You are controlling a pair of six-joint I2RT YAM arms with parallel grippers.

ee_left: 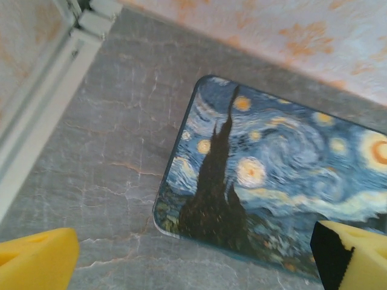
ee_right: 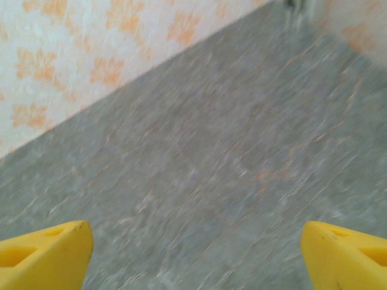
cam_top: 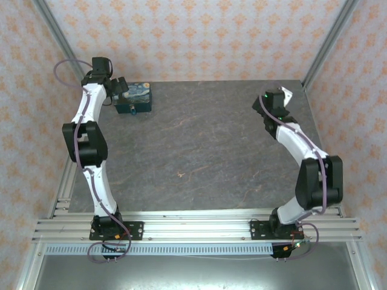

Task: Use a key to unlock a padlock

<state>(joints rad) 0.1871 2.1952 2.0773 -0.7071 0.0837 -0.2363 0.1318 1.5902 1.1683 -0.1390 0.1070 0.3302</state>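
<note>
The tiny teal padlock (cam_top: 131,110) hangs at the near face of a dark blue starry-print tin (cam_top: 136,94) at the table's far left. A small pale tan mark at the table's middle is part of the stone pattern. My left gripper (cam_top: 118,89) hovers at the tin's left end. In the left wrist view it stands open (ee_left: 193,263), its yellow fingertips (ee_left: 36,260) far apart over the tin's lid corner (ee_left: 254,175), holding nothing. My right gripper (cam_top: 264,109) hangs over the table's far right. Its wrist view is blurred and shows it open (ee_right: 196,257) above bare table.
The dark stone table (cam_top: 211,145) is walled by orange-patterned panels at the back and both sides. A metal frame post (ee_left: 54,90) runs close to the tin's left. Aluminium rails (cam_top: 193,226) carry both arm bases at the near edge.
</note>
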